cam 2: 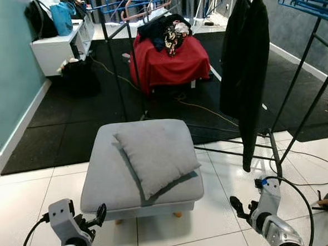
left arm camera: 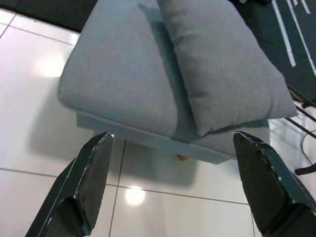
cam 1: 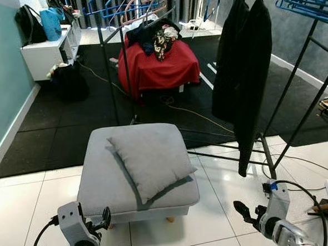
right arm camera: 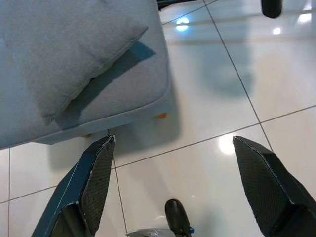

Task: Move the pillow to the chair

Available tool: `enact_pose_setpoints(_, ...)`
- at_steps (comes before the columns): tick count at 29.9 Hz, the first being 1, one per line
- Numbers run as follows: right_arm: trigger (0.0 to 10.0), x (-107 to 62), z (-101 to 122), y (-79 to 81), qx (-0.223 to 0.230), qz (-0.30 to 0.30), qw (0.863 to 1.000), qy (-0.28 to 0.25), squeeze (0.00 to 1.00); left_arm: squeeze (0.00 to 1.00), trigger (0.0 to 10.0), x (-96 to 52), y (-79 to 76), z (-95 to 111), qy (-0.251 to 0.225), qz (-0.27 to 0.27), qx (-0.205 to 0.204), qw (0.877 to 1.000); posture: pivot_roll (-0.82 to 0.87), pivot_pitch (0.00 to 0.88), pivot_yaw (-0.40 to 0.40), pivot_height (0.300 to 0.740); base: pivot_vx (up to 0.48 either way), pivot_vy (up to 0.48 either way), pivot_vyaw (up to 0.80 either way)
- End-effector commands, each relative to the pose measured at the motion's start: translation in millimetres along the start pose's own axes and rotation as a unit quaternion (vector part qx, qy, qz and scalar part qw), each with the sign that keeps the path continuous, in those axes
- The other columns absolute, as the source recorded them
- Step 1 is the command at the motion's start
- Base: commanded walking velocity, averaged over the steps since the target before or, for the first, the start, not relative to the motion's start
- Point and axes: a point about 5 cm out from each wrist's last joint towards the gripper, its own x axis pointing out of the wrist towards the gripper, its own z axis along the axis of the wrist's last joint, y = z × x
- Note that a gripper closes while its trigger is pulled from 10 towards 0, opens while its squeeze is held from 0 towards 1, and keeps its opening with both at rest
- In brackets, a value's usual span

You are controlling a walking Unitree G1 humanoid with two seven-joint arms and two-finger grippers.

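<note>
Pillow (cam 1: pixel 152 157): grey, lying tilted on the grey footstool (cam 1: pixel 101 182) at 12 o'clock, ungrasped; left tool (cam 1: pixel 105 217) at 7 o'clock and right tool (cam 1: pixel 242 210) at 5 o'clock are held low, fingers spread, empty; task is judged unbegun, pickup and carry outstanding.

Both silver arms are held low in front of the body, wrists bent so the fingers aim forward and down. The left gripper (left arm camera: pixel 173 163) has its two black fingers spread wide apart. The right gripper (right arm camera: pixel 173 168) is spread just as wide, holding nothing.
</note>
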Motion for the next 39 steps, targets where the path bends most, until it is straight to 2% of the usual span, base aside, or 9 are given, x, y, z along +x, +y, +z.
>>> enact_pose_setpoints(1, 10.0, -0.7, -2, -1.1, 0.001, -0.002, 1.000, 0.000, 0.00, 0.00, 10.0, -3.1, 2.5, -7, 0.017, 0.000, 0.004, 1.000, -0.15, 0.000, -0.028, 0.740, 0.000, -0.472, 0.00)
enact_pose_setpoints(5, 10.0, -1.2, -1, -2.3, -0.001, -0.002, 1.000, 0.001, 0.00, 0.00, 10.0, -3.3, 1.1, -8, 0.016, 0.003, 0.001, 1.000, -0.16, 0.000, -0.029, 0.740, 0.000, -0.472, 0.00)
enact_pose_setpoints(11, 10.0, -2.5, 0, -5.1, 0.000, -0.005, 1.000, -0.001, 0.00, 0.00, 10.0, -3.6, -1.1, -9, 0.012, 0.004, -0.013, 1.000, -0.16, 0.000, -0.025, 0.740, 0.000, 0.000, 0.00)
enact_pose_setpoints(25, 10.0, -3.5, 2, -6.8, -0.003, -0.004, 1.000, -0.004, 0.00, 0.00, 10.0, -4.9, -1.1, -8, 0.005, 0.014, -0.010, 1.000, -0.16, 0.000, -0.033, 0.740, 0.000, 0.000, 0.00)
enact_pose_setpoints(26, 10.0, -3.0, 3, -5.4, 0.004, 0.006, 1.000, -0.008, 0.00, 0.00, 10.0, -5.4, 0.1, -6, 0.002, 0.018, 0.006, 1.000, -0.17, 0.000, -0.030, 0.740, 0.000, 0.000, 0.00)
enact_pose_setpoints(31, 10.0, -0.9, 18, 1.9, 0.008, 0.053, 0.998, -0.040, 0.00, 0.00, 10.0, -6.7, 4.7, -2, -0.005, 0.032, 0.021, 0.999, -0.17, 0.000, -0.029, 0.740, 0.000, 0.000, 0.00)
enact_pose_setpoints(39, 10.0, -1.0, 23, 2.1, 0.005, 0.061, 0.997, -0.045, 0.00, 0.00, 10.0, -7.2, 1.7, -5, 0.000, 0.029, 0.024, 0.999, -0.17, 0.000, -0.035, 0.740, 0.000, 0.000, 0.76)
